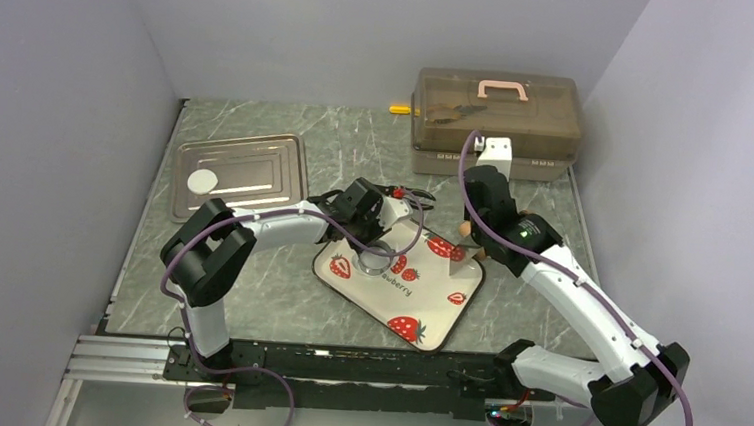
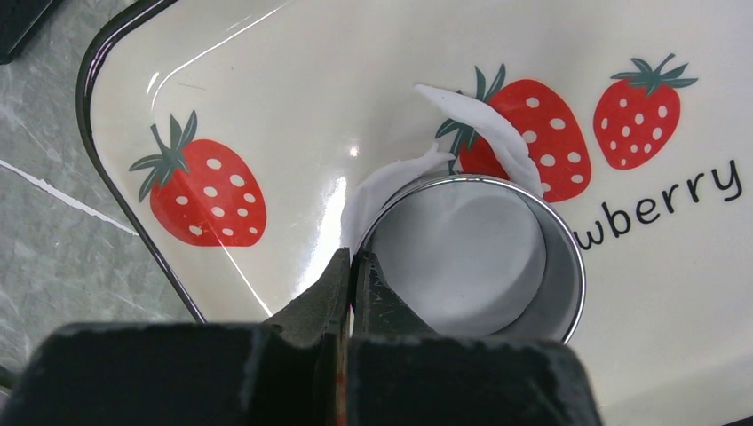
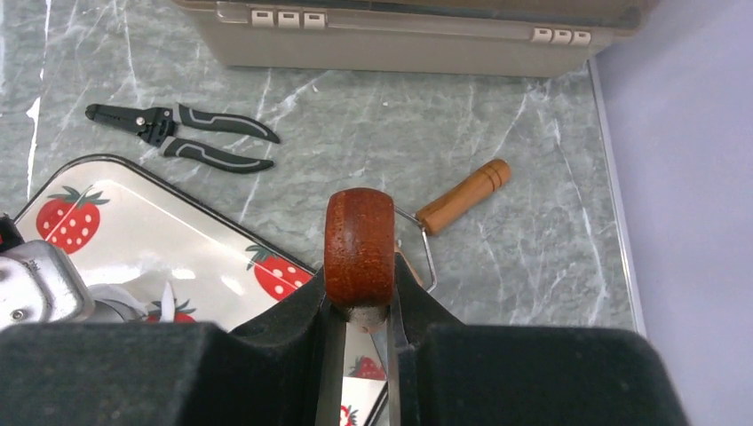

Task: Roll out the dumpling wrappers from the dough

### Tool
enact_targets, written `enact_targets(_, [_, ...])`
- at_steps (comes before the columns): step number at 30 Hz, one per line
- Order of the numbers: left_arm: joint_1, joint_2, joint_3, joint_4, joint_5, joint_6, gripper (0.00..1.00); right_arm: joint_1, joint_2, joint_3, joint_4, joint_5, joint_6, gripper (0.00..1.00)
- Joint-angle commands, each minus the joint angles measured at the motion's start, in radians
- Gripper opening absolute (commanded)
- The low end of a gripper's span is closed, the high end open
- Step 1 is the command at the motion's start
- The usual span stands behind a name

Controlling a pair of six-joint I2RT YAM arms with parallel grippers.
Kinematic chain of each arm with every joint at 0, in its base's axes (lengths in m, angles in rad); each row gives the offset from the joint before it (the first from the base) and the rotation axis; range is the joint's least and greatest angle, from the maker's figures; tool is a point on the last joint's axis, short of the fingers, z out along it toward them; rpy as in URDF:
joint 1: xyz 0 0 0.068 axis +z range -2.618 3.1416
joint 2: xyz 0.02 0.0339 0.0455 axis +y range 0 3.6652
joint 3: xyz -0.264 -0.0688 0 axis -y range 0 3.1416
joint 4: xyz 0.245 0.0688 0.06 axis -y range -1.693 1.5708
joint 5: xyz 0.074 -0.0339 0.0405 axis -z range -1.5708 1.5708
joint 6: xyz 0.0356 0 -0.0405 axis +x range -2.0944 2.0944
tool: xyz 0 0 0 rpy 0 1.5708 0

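The strawberry plate (image 1: 436, 312) lies mid-table. On it stands a shiny round ring (image 2: 568, 266) pressed into the flattened white dough (image 2: 462, 253), and torn dough scraps (image 2: 502, 133) curl outside the ring. My left gripper (image 2: 353, 266) is shut on the ring's near wall, one finger inside and one outside. One round white dumpling wrapper (image 1: 202, 182) lies on the metal tray (image 1: 256, 169) at the back left. My right gripper (image 3: 360, 302) is shut on the brown wooden handle of a flat scraper above the plate's right edge; the roller lies on the table beside the plate, its handle pointing away to the right.
Black pliers (image 3: 182, 133) lie on the marble table behind the plate. A brown tool box (image 1: 495, 121) with a pink handle stands at the back right, with a small yellow object (image 1: 398, 108) beside it. Grey walls close in both sides.
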Motion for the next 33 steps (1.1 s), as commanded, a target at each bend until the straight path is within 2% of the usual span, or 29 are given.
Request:
enact_targets(1, [0.003, -0.002, 0.007, -0.02, 0.01, 0.07, 0.0, -0.031, -0.048, 0.048, -0.034, -0.042, -0.084, 0.0])
enact_targets(5, [0.003, 0.004, 0.03, -0.024, 0.061, 0.125, 0.0, -0.033, -0.061, 0.073, 0.005, -0.205, -0.04, 0.0])
enact_targets(9, [0.002, 0.029, 0.068, -0.07, 0.153, 0.262, 0.0, -0.033, -0.05, 0.08, 0.076, -0.356, 0.018, 0.0])
enact_targets(14, [-0.009, 0.057, 0.128, -0.205, 0.277, 0.474, 0.0, -0.067, -0.032, 0.101, 0.107, -0.4, 0.024, 0.0])
enact_targets(17, [-0.021, 0.073, 0.158, -0.234, 0.276, 0.533, 0.01, -0.095, -0.031, 0.099, 0.101, -0.412, 0.016, 0.0])
enact_targets(19, [-0.021, 0.083, 0.19, -0.24, 0.262, 0.504, 0.13, -0.115, -0.04, 0.088, 0.103, -0.419, 0.017, 0.0])
enact_targets(22, [-0.019, 0.086, 0.257, -0.273, 0.233, 0.377, 0.4, -0.14, -0.06, 0.071, 0.105, -0.425, 0.016, 0.0])
enact_targets(23, [-0.018, 0.084, 0.278, -0.283, 0.21, 0.324, 0.45, -0.145, -0.065, 0.069, 0.103, -0.426, 0.017, 0.0])
enact_targets(26, [-0.012, 0.065, 0.306, -0.324, 0.15, 0.187, 0.48, -0.152, -0.079, 0.055, 0.098, -0.429, 0.019, 0.0])
enact_targets(29, [-0.009, 0.024, 0.256, -0.325, 0.079, 0.089, 0.49, -0.154, -0.087, 0.039, 0.1, -0.438, 0.026, 0.0])
enact_targets(33, [-0.01, -0.016, 0.186, -0.326, 0.038, 0.03, 0.45, -0.156, -0.077, 0.033, 0.129, -0.482, 0.038, 0.0])
